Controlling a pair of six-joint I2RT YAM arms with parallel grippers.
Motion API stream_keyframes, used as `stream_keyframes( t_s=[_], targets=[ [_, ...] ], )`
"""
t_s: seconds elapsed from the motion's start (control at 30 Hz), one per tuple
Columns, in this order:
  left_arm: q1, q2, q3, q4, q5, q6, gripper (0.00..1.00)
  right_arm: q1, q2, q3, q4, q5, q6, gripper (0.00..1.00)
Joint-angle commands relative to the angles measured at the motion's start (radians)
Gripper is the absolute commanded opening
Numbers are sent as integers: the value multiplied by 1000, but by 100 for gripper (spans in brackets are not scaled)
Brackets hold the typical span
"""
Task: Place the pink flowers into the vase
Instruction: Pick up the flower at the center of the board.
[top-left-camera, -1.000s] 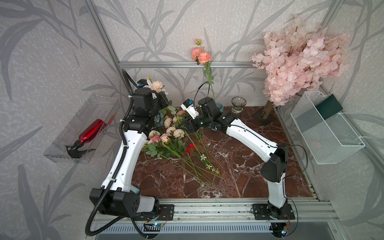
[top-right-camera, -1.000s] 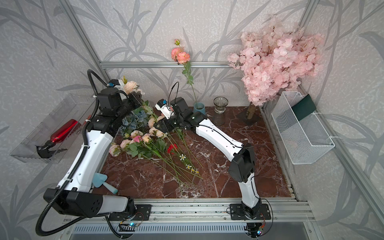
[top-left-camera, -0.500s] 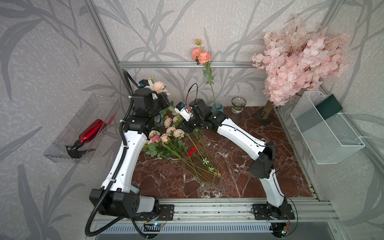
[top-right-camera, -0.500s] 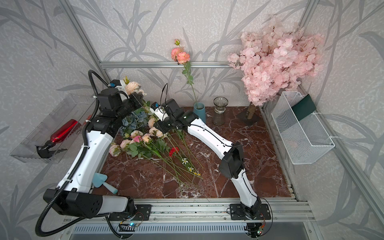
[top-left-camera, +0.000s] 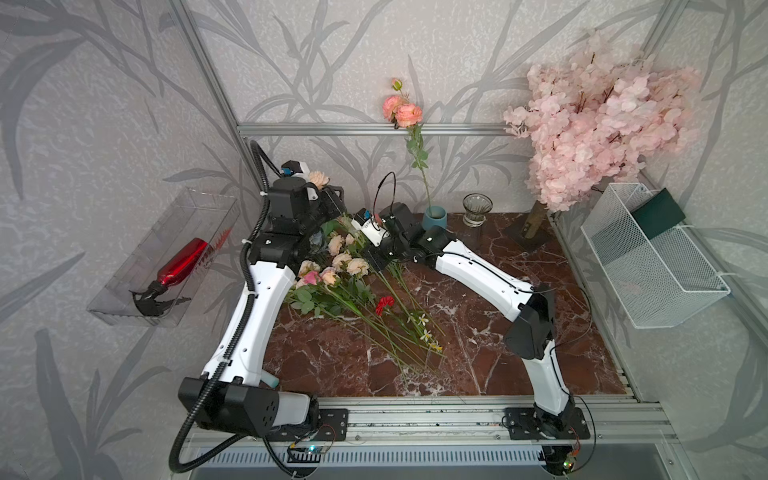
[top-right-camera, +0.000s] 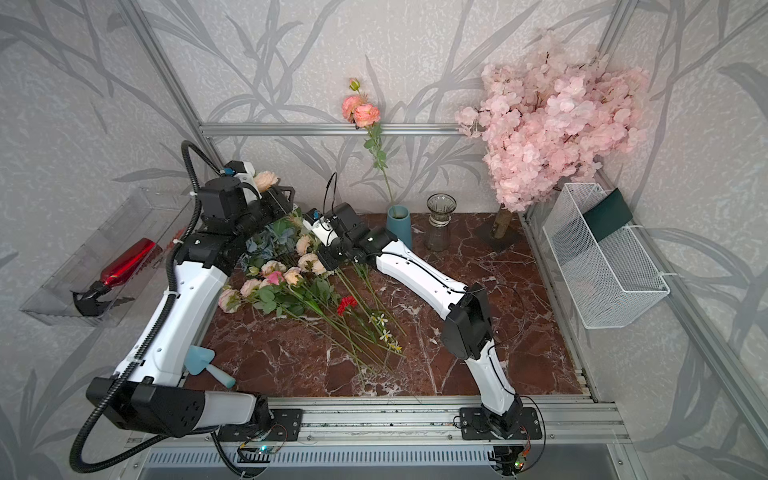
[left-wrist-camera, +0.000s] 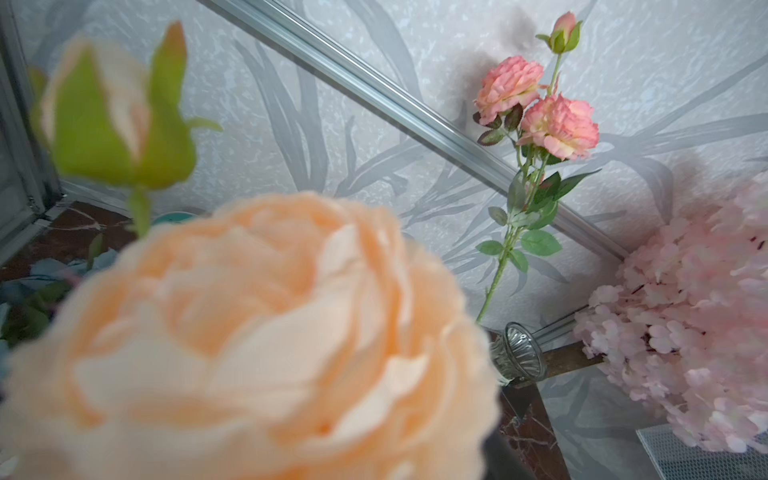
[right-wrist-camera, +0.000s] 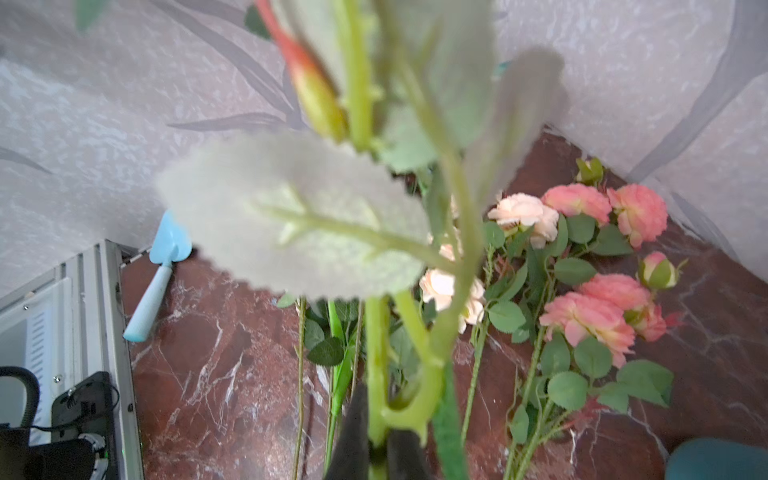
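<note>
- A clear tray (top-left-camera: 124, 309) on the far-left wall holds a red spray bottle (top-left-camera: 183, 262) lying on its side.
- A pale blue trowel (top-right-camera: 205, 362) lies on the marble surface (top-right-camera: 519, 353), next to the left arm's lower link.
- The left fingers (left-wrist-camera: 500, 457) are raised at the back left. A peach bloom (top-left-camera: 319, 179) sits just beside them and fills most of the left wrist view. Only a dark sliver of one finger shows there, so I cannot tell whether they are released or clenched.
- Most of the pink flowers (top-left-camera: 332, 270) lie in a heap on the surface between the two arms. Their heads are toward the left arm and their long stems fan out toward the front.
- A red carnation (top-left-camera: 385, 304) lies among those stems.
- The right fingers (right-wrist-camera: 353, 436) are clenched on a leafy stem (right-wrist-camera: 376, 340), just above the heads of the heap. The stem runs up from them, with blurred leaves close to the wrist camera.
- The blue vase (top-left-camera: 435, 217) stands upright at the back of the surface. One pink spray (top-left-camera: 402, 112) stands in it, tall against the wall.
- A glass vase (top-left-camera: 477, 208) stands near it on the right, not touching.
- A pale-pink blossom tree (top-left-camera: 594, 124) fills the back right corner.
- A white mesh basket (top-left-camera: 665, 282) hangs on the right wall, with a dark green block (top-left-camera: 657, 212) leaning in it.
</note>
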Motion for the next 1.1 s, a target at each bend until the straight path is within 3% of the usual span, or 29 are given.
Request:
stream_keyframes(
  t_s=[0.0, 0.13, 0.43, 0.53, 0.8, 1.07],
  targets=[
    [1, -35, 35, -54, -42, -4, 72, -7, -118, -99, 177, 20, 42, 0],
    [1, -43, 70, -97, -49, -21, 83, -25, -164, -170, 235, 24, 70, 0],
    [13, -27, 207, -298, -29, -102, 87, -70, -278, -305, 434, 64, 123, 0],
    [14, -51, 172, -303, -25, -103, 87, -72, -297, -290, 451, 75, 116, 0],
    [15, -133, 58, -316, -146, -89, 87, -72, -363, -291, 528, 118, 87, 0],
    [17, -106, -51, -287, -111, -116, 86, -76, -435, -262, 655, 194, -6, 0]
  ],
)
